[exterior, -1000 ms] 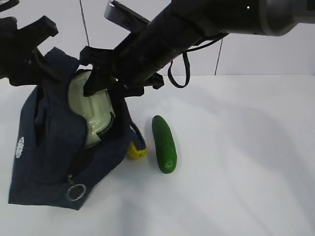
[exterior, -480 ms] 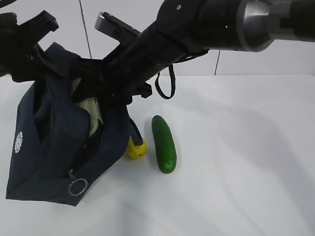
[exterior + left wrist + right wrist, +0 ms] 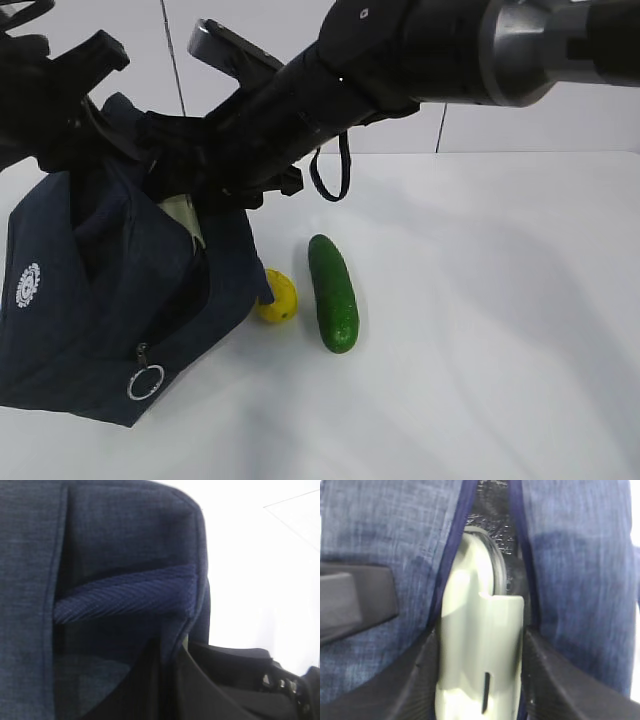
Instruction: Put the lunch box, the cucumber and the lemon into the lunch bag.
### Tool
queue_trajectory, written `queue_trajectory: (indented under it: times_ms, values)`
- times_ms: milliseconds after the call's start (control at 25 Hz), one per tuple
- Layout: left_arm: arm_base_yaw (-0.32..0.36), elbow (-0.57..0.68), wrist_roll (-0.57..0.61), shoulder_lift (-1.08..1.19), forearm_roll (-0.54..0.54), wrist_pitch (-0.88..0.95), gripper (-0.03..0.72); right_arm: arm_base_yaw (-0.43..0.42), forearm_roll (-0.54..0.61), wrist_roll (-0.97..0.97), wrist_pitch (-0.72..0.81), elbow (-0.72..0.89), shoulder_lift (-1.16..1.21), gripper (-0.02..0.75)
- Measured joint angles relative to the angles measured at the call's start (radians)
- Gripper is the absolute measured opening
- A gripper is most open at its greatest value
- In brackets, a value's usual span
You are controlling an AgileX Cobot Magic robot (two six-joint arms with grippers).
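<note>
Navy fabric filled most of what I could see: the lunch bag (image 3: 95, 300) sat at the left of the white table (image 3: 500, 320), its zipped mouth pulled open. The right gripper (image 3: 480, 655) reached across and down into that mouth, its jaws clamped on the lunch box (image 3: 480, 630), which stood on edge with the pale green lid toward the camera. Only a sliver of it showed in the exterior view (image 3: 185, 215). The left gripper (image 3: 60, 90) was pinched shut on the bag's upper edge near a handle, holding the opening up.

To do this well, I judged the box should go down along its long axis, narrow edge first, straight between the 2 zipper lips, and be let go only once it rested on the bottom.

Outside lay the cucumber (image 3: 333, 292), long axis running away from me and leaning slightly left at the far end, with the lemon (image 3: 277, 296) just beside it, near the bag's wall.
</note>
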Motion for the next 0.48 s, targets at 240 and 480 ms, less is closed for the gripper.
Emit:
queue_trajectory:
  times_ms: [240,480]
  values:
    - [-0.002,0.000,-0.001,0.002,-0.004,-0.020,-0.006,0.000,0.011,-0.028,0.000,0.000,0.000,0.379]
    - [-0.002,0.000,0.019,0.002,-0.027,-0.022,-0.006,0.000,0.024,-0.029,0.002,0.000,0.009,0.379]
